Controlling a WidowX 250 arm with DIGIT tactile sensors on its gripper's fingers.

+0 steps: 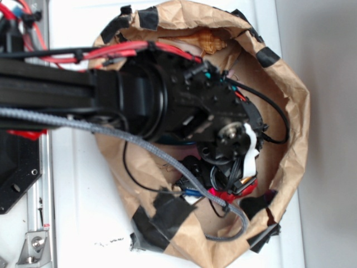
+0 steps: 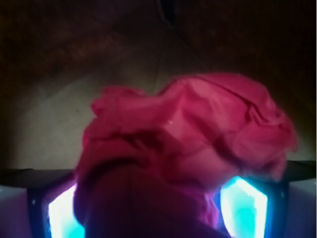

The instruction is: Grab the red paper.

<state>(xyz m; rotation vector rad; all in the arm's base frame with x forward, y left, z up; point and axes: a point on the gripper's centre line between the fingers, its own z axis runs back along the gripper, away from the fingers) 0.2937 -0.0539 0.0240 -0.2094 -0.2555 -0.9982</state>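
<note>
Brown paper bag [image 1: 293, 100]: crumpled kraft walls ring the scene in the exterior view, with black tape patches [image 1: 167, 215] on the rim; it lies on a white surface [image 1: 72, 223].
Left edge: black arm [image 1: 50, 84] reaches in from the left, red wires [image 1: 100, 53] running along its top and a grey braided cable [image 1: 139, 145] looping down to the bag's lower rim.
Centre: the arm's black wrist housing fills the bag's mouth and hides most of what is inside.
Gripper [image 1: 245, 178]: it points down into the lower right of the bag, below a white part on the wrist; the fingertips themselves are hard to pick out in the exterior view.
Red paper [image 2: 198, 144]: in the wrist view the crumpled wad fills the middle, sitting between the 2 fingers [image 2: 62, 213], whose pads glow bright cyan at lower left and lower right; in the exterior view only a small red patch [image 1: 228, 196] shows beneath the gripper.
Jaws: 1 on each side of the wad, pressed against its folds, so they grasp the red paper.
Bag floor [image 2: 59, 114]: pale creased paper behind the wad, dark walls above it.
Upper right: an orange-tan object [image 1: 207, 40] lies against the bag's upper inner wall; too blurred to identify.
</note>
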